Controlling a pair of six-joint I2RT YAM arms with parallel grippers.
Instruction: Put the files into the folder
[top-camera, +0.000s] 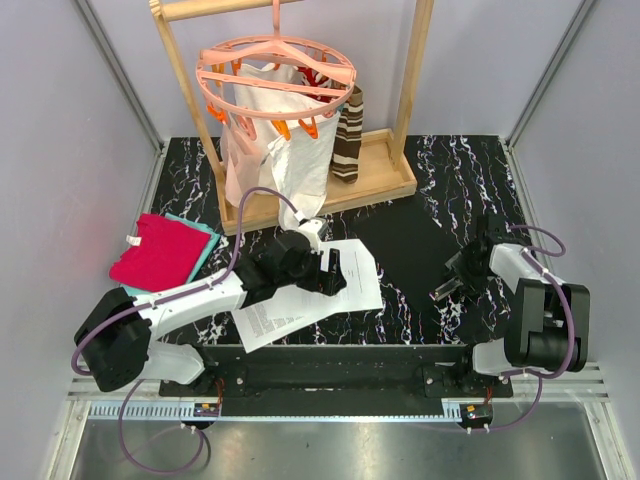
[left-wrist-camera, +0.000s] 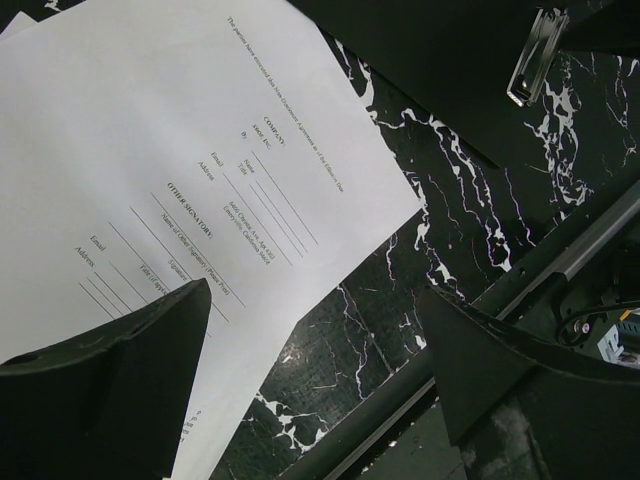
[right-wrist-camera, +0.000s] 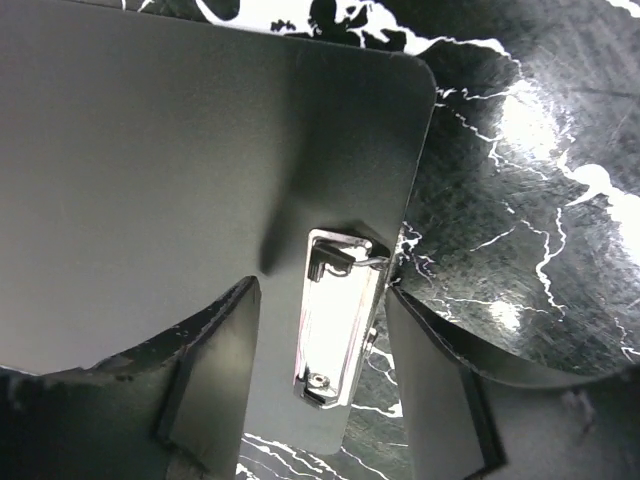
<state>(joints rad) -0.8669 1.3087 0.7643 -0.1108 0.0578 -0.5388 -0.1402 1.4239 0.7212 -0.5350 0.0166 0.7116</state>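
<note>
The files (top-camera: 275, 315), white sheets with small black print, lie fanned on the black marble table (top-camera: 470, 170) in front of the left arm. They fill the upper left of the left wrist view (left-wrist-camera: 150, 130). My left gripper (top-camera: 335, 272) hangs open over their right edge (left-wrist-camera: 315, 290), holding nothing. The folder (top-camera: 410, 245), matte black, lies just right of the sheets and shows in both wrist views (left-wrist-camera: 430, 60) (right-wrist-camera: 150, 150). Its chrome clip (right-wrist-camera: 340, 320) sits between the open jaws of my right gripper (top-camera: 443, 291) (right-wrist-camera: 320, 290). The clip also shows in the left wrist view (left-wrist-camera: 533, 55).
A wooden rack (top-camera: 385, 180) stands at the back with a pink clip hanger (top-camera: 275, 70), a white cloth bag (top-camera: 270, 150) and a striped brown sock (top-camera: 348, 135). Red-and-teal folded cloths (top-camera: 160, 250) lie at the left. A metal rail (top-camera: 330, 365) runs along the near edge.
</note>
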